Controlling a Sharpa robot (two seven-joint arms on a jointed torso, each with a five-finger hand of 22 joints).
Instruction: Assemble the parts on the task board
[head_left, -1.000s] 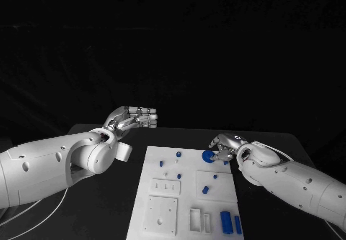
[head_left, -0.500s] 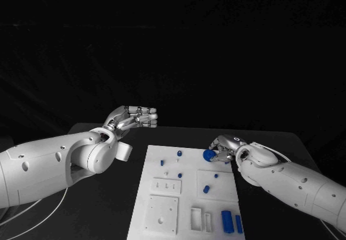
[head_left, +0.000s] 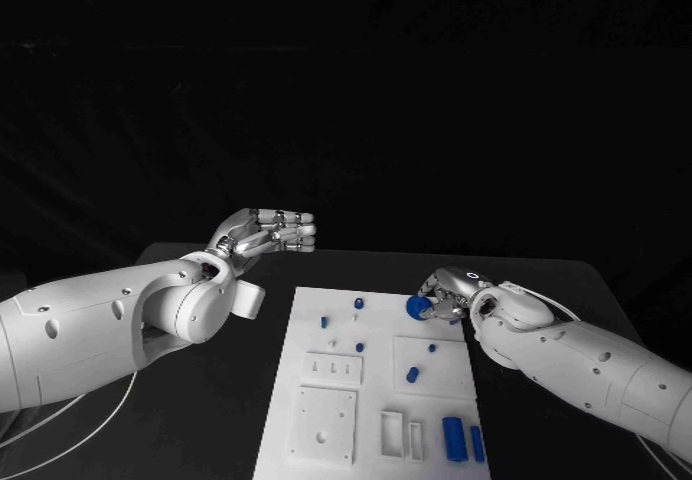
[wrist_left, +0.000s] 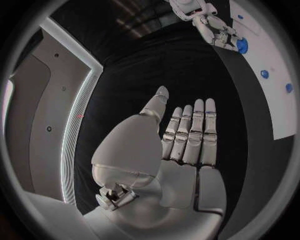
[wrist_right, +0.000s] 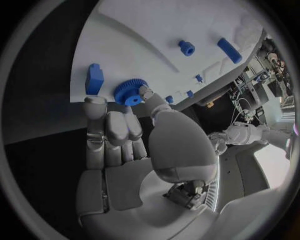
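The white task board (head_left: 369, 385) lies in the middle of the black table. My right hand (head_left: 450, 290) is at the board's far right corner and pinches a blue gear (head_left: 418, 307) between thumb and fingers, on the board. In the right wrist view the gear (wrist_right: 128, 93) sits between the thumb tip and the fingers (wrist_right: 95, 107), beside a blue block (wrist_right: 94, 79). My left hand (head_left: 274, 232) hangs beyond the board's far left corner, away from it. It holds nothing, and its fingers (wrist_left: 190, 132) are stretched out flat with the thumb apart.
Small blue pegs (head_left: 356, 302) (head_left: 413, 376) stand on the board. Two long blue pieces (head_left: 451, 440) lie at its near right corner. Recessed white blocks (head_left: 323, 425) take up the near left. Black table surrounds the board on both sides.
My right hand has lowered slightly at the gear, which has stayed in place. The left hand has stayed still.
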